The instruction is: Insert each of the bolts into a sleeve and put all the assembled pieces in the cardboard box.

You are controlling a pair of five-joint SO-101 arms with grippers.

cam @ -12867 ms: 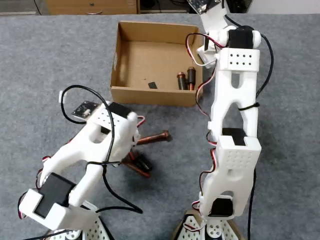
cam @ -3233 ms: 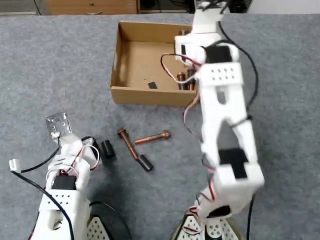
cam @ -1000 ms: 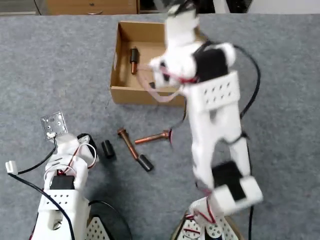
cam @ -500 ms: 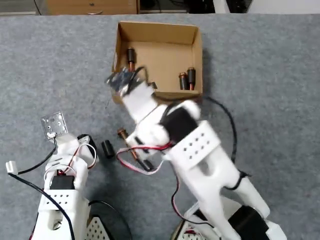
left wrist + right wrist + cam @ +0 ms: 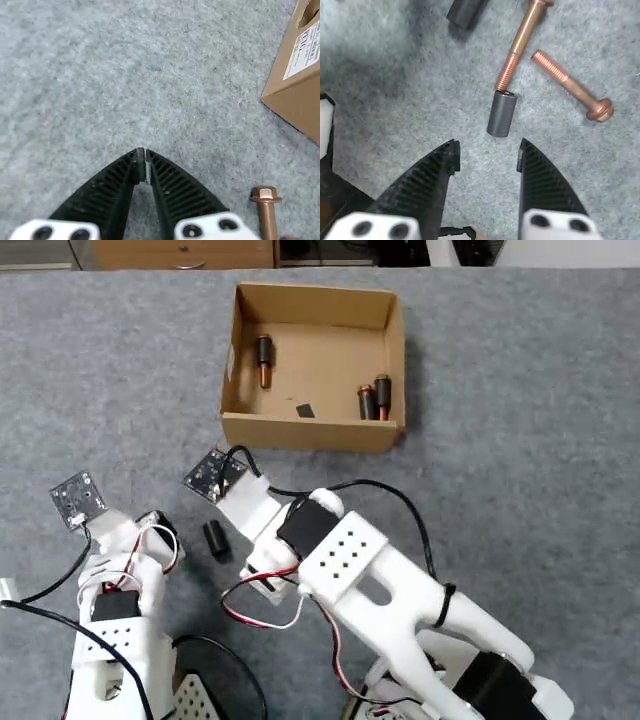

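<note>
Gripper on right [image 5: 488, 145] spread wide over sleeve [image 5: 501, 114], left gripper [image 5: 141, 154] pinched together

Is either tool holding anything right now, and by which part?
Nothing is held. The left tool is shut with nothing in it; the right tool is open, near a loose sleeve.

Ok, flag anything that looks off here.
Nothing spilled or damaged. One bolt lies with its threaded tip at the mouth of a sleeve, angled, not inserted, just ahead of the right end effector. A small dark scrap lies in the cardboard box.
</note>
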